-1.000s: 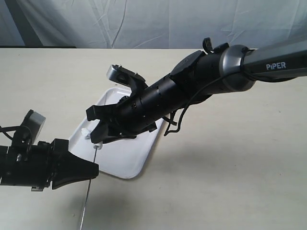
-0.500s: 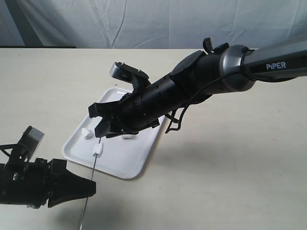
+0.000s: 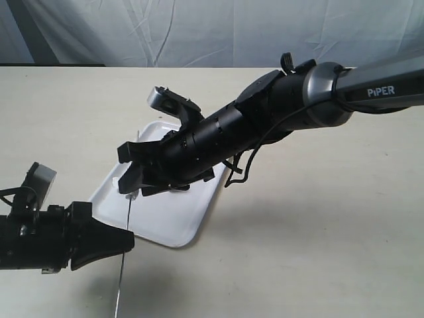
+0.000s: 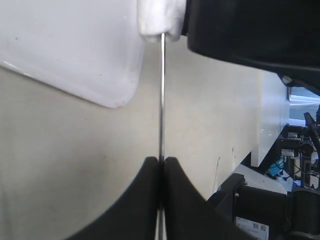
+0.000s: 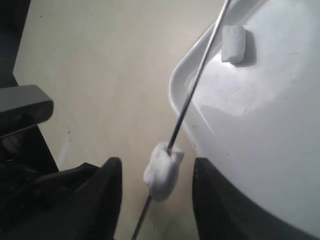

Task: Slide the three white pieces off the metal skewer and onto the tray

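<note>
One small white marshmallow-like chunk [image 5: 162, 172], soft-edged and slightly squashed, sits threaded on the very thin, straight grey metal skewer [image 5: 198, 75]. It is close beside the raised rim of the flat, glossy white rectangular tray [image 5: 250, 130] with rounded corners. The right gripper [image 5: 157, 164] holds its black fingers [image 5: 111, 187] apart on either side of this chunk, with a clear gap on each side, so nothing is clamped. A second white chunk [image 5: 233, 43], a stubby cylinder, lies on its side on the tray near the rim, just beside the line of the skewer. The left gripper [image 4: 161, 161] has its black fingers [image 4: 135, 200] pressed together on the skewer, which runs straight from them to the threaded chunk, above the beige tabletop [image 4: 60, 165].
</note>
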Tool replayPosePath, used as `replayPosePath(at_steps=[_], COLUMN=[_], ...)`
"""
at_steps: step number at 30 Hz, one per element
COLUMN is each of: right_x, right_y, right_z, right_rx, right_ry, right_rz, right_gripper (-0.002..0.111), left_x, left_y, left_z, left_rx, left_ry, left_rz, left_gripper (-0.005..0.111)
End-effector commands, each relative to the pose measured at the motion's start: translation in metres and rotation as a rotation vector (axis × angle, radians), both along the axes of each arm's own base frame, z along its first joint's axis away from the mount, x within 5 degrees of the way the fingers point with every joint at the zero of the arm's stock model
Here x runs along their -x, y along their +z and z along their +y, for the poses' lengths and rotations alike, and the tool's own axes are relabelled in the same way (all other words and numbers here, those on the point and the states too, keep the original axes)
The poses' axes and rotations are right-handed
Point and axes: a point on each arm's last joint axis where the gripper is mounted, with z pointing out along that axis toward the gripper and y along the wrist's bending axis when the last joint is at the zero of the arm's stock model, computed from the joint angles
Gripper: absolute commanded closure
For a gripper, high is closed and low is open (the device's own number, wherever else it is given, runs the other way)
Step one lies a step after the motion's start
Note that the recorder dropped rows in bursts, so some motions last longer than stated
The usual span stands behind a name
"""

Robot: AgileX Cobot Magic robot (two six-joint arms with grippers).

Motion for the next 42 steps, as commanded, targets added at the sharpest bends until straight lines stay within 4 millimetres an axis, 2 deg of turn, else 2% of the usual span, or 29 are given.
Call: replayPosePath(at_steps=[1,8,14,21,26,32,37,42], right_x=[0.001,0.002,0.003,0.003,0.002,-0.001,-0.006,-0.014], right_y=[0.003,0.003,0.004,0.004,0.004,0.002,0.001,0.007], right_z=[0.001,0.002,0.002,0.002,0.002,0.001,-0.001,0.002], right_rx=[-0.016,-0.024,-0.028,-0.028,-0.027,-0.013,0.009,0.010], right_ry=[0.009,0.022,0.023,0.023,0.020,-0.003,-0.042,-0.055], right_rz=[0.000,0.011,0.016,0.016,0.014,-0.007,-0.052,-0.105], right_gripper=[0.074,0.074,0.074,0.085,0.085,0.085,0.085,0.085], left_x=[0.001,0.000,0.000,0.000,0.004,0.019,0.039,0.055], left_y=[0.003,0.010,0.009,0.009,0.008,0.001,-0.006,-0.011], left_z=[-0.001,-0.004,-0.004,-0.004,-0.004,-0.004,-0.003,-0.002], left_rx=[0.022,0.097,0.091,0.090,0.073,0.065,0.057,0.052], left_ry=[-0.031,-0.037,-0.043,-0.041,-0.089,-0.097,-0.118,-0.122], left_rz=[-0.018,-0.051,-0.049,-0.046,-0.041,0.008,0.044,0.062], left_gripper=[0.107,0.107,0.107,0.107,0.107,0.107,0.107,0.107])
